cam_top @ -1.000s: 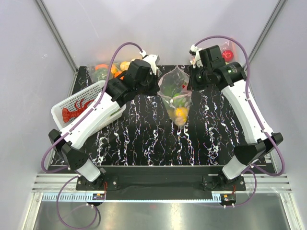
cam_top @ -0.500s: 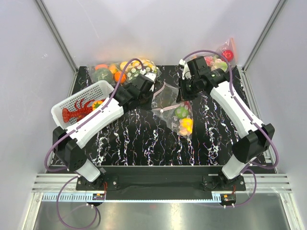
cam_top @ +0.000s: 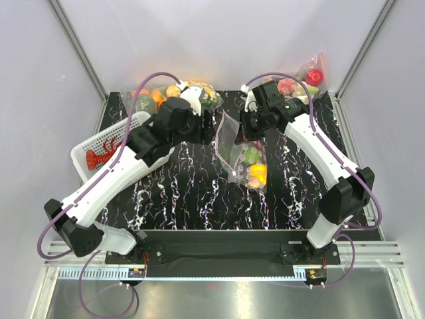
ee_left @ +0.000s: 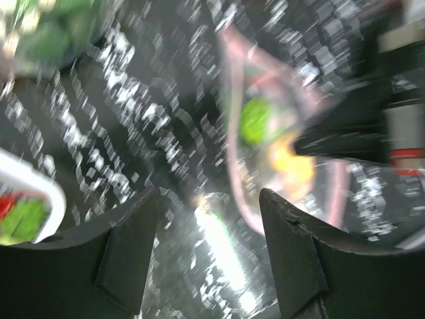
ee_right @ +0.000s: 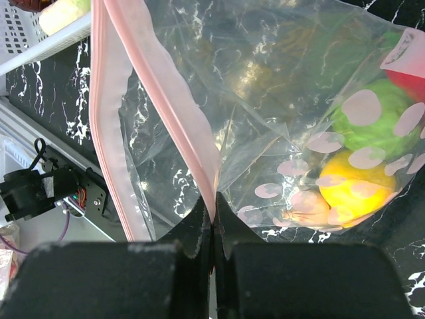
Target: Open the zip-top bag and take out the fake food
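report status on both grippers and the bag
Right gripper shut on zip-top bag at zip strip. Left gripper open, empty, beside it. Mouth parted, fake food inside. Nothing in the way.

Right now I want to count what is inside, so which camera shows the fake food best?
Right wrist: the fake food shows sharp and close through the zip-top bag, green, yellow, tan and a bit of red. Top external shows it small; left wrist only green and yellow blurs.
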`<state>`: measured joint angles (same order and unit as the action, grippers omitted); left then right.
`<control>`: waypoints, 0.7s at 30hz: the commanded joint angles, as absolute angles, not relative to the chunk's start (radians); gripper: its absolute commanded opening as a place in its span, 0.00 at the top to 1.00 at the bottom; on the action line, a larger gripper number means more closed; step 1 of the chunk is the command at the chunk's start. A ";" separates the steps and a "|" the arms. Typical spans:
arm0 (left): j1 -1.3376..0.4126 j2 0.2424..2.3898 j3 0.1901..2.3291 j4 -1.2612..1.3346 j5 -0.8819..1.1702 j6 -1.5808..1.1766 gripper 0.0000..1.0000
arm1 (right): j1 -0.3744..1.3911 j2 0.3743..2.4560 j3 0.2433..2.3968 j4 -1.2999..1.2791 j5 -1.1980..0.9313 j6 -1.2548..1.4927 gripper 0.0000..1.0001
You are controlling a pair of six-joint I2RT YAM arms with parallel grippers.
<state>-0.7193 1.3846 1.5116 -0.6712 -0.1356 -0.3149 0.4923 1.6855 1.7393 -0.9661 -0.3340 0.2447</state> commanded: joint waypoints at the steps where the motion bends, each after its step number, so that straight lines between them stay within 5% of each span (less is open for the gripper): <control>1: -0.713 1.342 1.499 -0.509 -0.017 -0.302 0.34 | 0.508 1.694 1.752 -0.939 -0.354 0.256 1.00; 11: -0.715 1.431 1.454 -0.373 0.241 -0.380 0.43 | 0.512 1.693 1.755 -0.942 -0.359 0.258 1.00; 21: -0.713 1.499 1.407 -0.370 0.141 -0.406 0.46 | 0.515 1.680 1.759 -0.945 -0.357 0.261 1.00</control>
<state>-0.7158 1.4956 1.4265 -0.4286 0.1848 -0.3855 0.5011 1.6970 1.7393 -0.9630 -0.3420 0.2523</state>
